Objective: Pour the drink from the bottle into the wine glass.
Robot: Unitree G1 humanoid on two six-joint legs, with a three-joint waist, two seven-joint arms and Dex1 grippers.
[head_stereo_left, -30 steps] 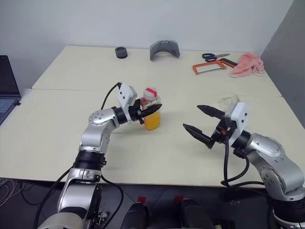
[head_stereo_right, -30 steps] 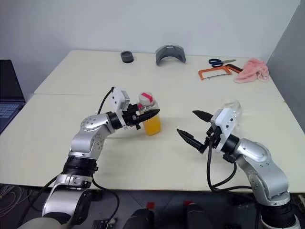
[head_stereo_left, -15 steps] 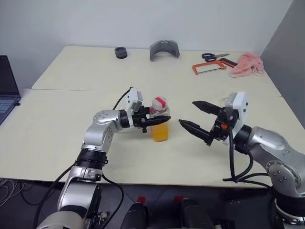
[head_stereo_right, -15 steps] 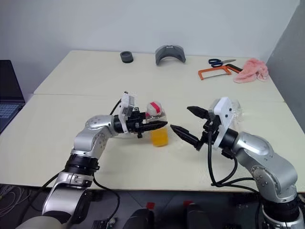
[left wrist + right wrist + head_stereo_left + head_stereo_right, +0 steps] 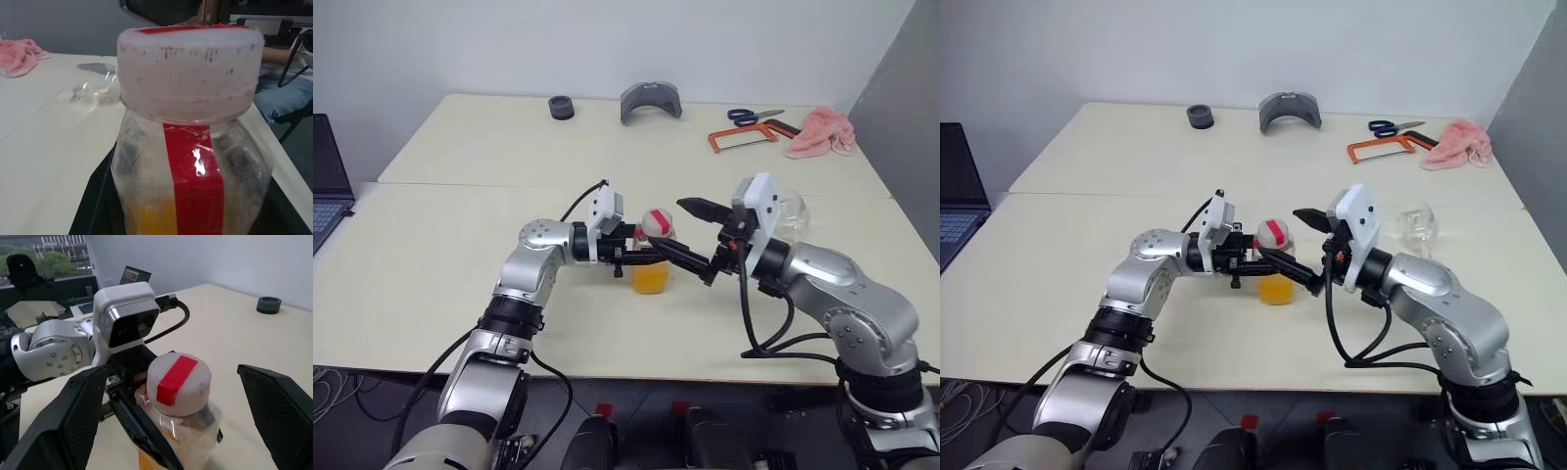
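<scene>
- L gripper (image 5: 641, 257) clamped on bottle (image 5: 653, 257); bottle upright, long axis vertical, at table (image 5: 460, 245) centre.
- R gripper (image 5: 697, 240) jaws wide, fingers straddling the cap (image 5: 178, 383); cap lies at its 9 o'clock.
- Wine glass (image 5: 1413, 225) at 3 o'clock of bottle, nearer R arm.
- Count: 1 bottle, 1 glass.

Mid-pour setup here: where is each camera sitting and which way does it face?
Head pair: looks forward and down over the table; left gripper holds the bottle, right gripper open at its cap.
Left wrist: looks along its fingers past the bottle towards the wine glass.
Right wrist: looks between its own fingers at the cap.
All views share the bottle.
</scene>
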